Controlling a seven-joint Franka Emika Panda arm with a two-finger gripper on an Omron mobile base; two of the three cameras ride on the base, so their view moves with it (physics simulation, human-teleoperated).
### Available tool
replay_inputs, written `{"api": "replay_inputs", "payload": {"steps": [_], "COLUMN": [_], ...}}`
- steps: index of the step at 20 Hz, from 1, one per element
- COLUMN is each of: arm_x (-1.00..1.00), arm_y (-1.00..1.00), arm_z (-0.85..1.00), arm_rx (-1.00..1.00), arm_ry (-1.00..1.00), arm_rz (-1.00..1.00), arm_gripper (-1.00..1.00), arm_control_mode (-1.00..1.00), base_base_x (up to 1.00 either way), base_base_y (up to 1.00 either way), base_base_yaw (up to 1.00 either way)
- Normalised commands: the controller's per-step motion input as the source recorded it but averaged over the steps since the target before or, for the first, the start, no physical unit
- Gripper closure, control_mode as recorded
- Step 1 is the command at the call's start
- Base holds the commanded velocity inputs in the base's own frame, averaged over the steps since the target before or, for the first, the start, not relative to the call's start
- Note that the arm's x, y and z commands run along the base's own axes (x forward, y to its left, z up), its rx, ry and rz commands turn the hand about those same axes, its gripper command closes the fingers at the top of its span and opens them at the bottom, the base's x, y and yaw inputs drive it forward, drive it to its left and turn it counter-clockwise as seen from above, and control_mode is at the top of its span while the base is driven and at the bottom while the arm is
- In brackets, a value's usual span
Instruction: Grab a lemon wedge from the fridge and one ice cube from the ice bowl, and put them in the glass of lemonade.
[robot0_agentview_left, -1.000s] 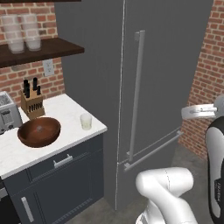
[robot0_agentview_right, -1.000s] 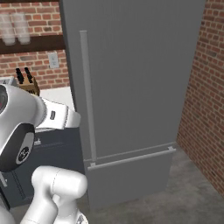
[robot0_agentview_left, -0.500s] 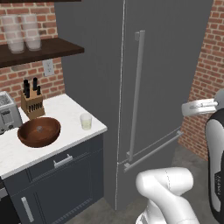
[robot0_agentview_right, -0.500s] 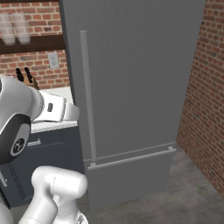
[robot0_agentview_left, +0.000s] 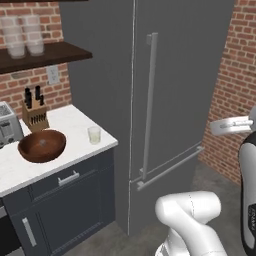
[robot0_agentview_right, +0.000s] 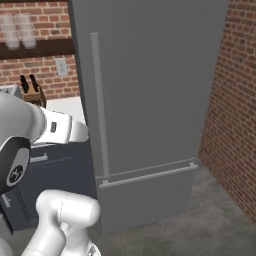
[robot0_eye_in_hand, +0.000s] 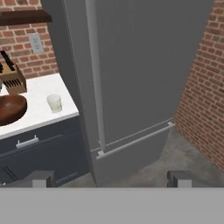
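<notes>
End effector (robot0_eye_in_hand: 111, 178) wide open and empty, facing the shut fridge (robot0_eye_in_hand: 144, 74); approach off-line and it could miss the handle (robot0_eye_in_hand: 95, 78)

fridge (robot0_agentview_left: 170, 100): shut, inside hidden, top cut off
ice bowl (robot0_eye_in_hand: 9, 109): cropped at hand view's left edge
toaster (robot0_agentview_left: 9, 126): clipped by left edge
ice bowl contents: too small to be told

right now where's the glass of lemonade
The glass of lemonade stands on the white counter near its front right corner, right of the ice bowl and just left of the closed fridge.
</notes>
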Motion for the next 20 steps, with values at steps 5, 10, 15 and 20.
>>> {"api": "replay_inputs", "payload": {"steps": [5, 10, 15, 20], "arm_x": [0.00, 0.00, 0.00, 0.00], "arm_y": [0.00, 0.00, 0.00, 0.00], "arm_z": [0.00, 0.00, 0.00, 0.00], "arm_rx": [0.00, 0.00, 0.00, 0.00], "arm_ry": [0.00, 0.00, 0.00, 0.00], "arm_rz": [0.00, 0.00, 0.00, 0.00], "arm_gripper": [-1.00, -1.00, -1.00, -1.00], "arm_control_mode": [1.00, 1.00, 1.00, 1.00], "base_base_x": [-0.40, -0.05, 0.00, 0.01], "base_base_y": [0.07, 0.26, 0.25, 0.44], "base_base_yaw": [0.00, 0.00, 0.00, -0.02]}}
